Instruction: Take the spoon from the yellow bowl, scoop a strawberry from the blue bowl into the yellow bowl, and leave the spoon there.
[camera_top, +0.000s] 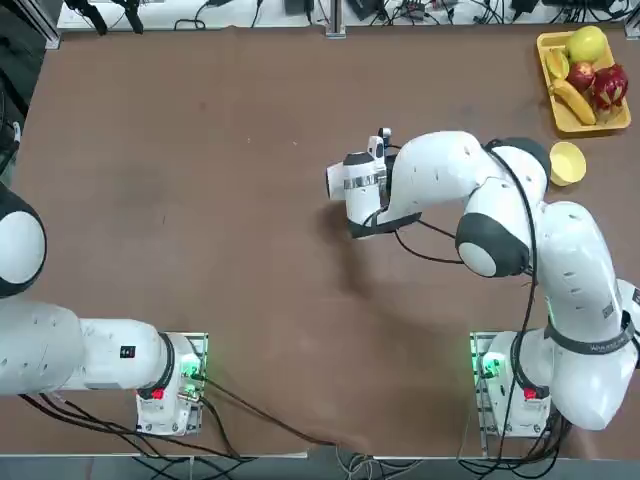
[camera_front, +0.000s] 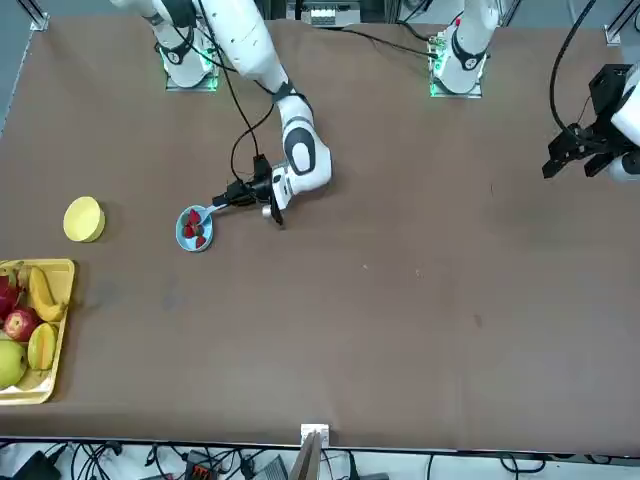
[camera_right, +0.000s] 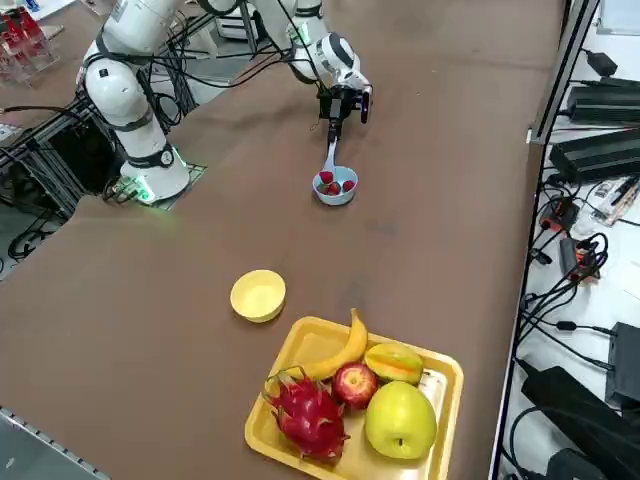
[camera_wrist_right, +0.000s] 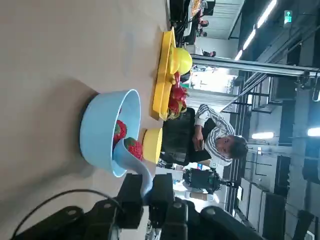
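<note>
My right gripper is shut on the handle of the pale spoon, low over the table beside the blue bowl. The spoon slopes down over the bowl's rim, and its scoop end lies inside among red strawberries. From the right side, the gripper hangs just behind the blue bowl, with the spoon between them. The yellow bowl stands apart, nearer the fruit tray. In the top view the arm hides the blue bowl and spoon, and only the yellow bowl shows.
A rectangular yellow tray holds a banana, an apple, a dragon fruit and other fruit near the table's right corner. A person sits beyond the table in the wrist view. Cables run along the table's far edge.
</note>
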